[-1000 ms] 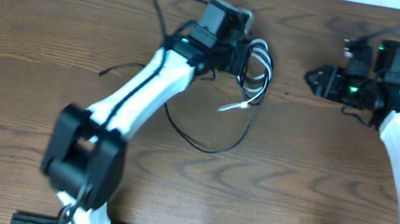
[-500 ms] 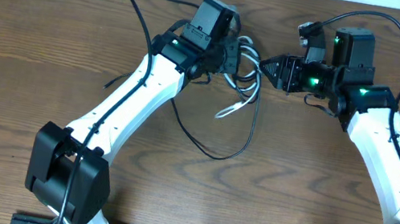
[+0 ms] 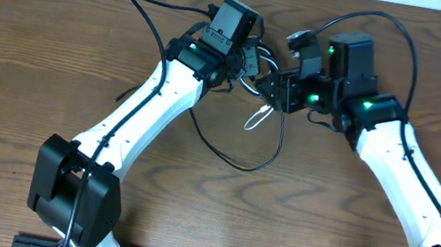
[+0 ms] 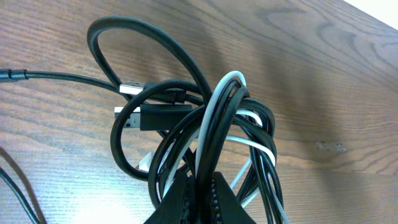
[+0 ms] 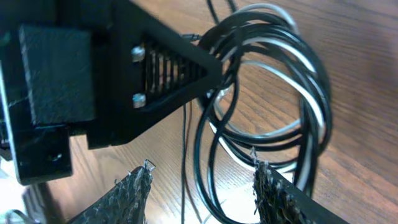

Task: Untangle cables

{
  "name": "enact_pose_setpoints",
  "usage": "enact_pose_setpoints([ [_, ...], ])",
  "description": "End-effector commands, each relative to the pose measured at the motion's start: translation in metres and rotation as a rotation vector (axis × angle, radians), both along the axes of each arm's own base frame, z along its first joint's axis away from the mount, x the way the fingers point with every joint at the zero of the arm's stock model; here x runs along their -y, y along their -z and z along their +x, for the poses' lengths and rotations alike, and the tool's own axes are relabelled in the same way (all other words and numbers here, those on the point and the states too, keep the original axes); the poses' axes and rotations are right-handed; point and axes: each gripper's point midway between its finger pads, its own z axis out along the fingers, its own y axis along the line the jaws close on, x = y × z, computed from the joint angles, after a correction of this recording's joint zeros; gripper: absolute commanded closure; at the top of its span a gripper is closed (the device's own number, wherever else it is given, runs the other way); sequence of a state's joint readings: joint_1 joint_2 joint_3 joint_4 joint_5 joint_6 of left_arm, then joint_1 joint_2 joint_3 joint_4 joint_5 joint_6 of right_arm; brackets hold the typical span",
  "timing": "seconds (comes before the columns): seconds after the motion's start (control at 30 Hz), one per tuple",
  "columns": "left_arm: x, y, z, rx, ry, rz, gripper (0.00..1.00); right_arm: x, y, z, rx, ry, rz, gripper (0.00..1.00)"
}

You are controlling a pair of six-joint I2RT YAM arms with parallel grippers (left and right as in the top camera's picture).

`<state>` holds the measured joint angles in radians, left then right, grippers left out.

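A tangled bundle of black cables (image 4: pixel 186 106) and a white cable (image 4: pixel 214 118) hangs coiled from my left gripper (image 4: pixel 200 180), which is shut on the bundle. In the overhead view the bundle (image 3: pixel 258 71) sits between both grippers at the table's far middle, with a white end (image 3: pixel 254 120) hanging down and a long black loop (image 3: pixel 233 157) trailing toward the front. My right gripper (image 5: pixel 202 171) is open, its fingers either side of black strands of the coil (image 5: pixel 273 81), right next to the left gripper (image 5: pixel 124 81).
A black cable strand (image 3: pixel 146 5) runs off to the far left on the wood table (image 3: pixel 24 64). A USB plug (image 4: pixel 146 117) sticks out of the bundle. The right arm's own thick black wire (image 3: pixel 397 32) arcs above it.
My right gripper has moved left across the table to the bundle, and its open fingers now reach around the coil. My left gripper shifted slightly left, still holding the bundle.
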<state>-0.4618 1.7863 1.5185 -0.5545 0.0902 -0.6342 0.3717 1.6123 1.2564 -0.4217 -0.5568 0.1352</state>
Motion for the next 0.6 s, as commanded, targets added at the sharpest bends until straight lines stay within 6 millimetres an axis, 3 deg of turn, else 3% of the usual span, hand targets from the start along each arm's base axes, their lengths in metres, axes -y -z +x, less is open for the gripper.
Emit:
enact_pose_setpoints([
  [0.0,-0.003,-0.002,0.001,-0.007,-0.039,-0.010,0.92,-0.005,0.015,0.002,0.051,-0.035,-0.087,0.49],
  [0.17,0.004,-0.002,-0.004,-0.029,-0.008,-0.046,0.92,-0.011,0.043,0.005,0.025,-0.063,-0.130,0.51],
  [0.27,0.008,-0.003,-0.006,-0.044,0.012,-0.075,0.92,-0.013,0.057,0.008,0.011,-0.070,-0.141,0.57],
  [0.37,0.011,-0.004,-0.008,-0.065,0.036,-0.115,0.93,-0.014,0.063,0.013,0.013,-0.066,-0.143,0.69],
  [0.53,0.004,-0.002,-0.011,-0.088,0.069,-0.122,0.93,-0.006,0.055,0.022,0.006,-0.012,-0.114,0.98],
  [0.57,0.000,0.000,-0.011,-0.087,0.082,-0.106,0.93,-0.001,0.052,0.024,-0.005,0.016,-0.102,0.99],
])
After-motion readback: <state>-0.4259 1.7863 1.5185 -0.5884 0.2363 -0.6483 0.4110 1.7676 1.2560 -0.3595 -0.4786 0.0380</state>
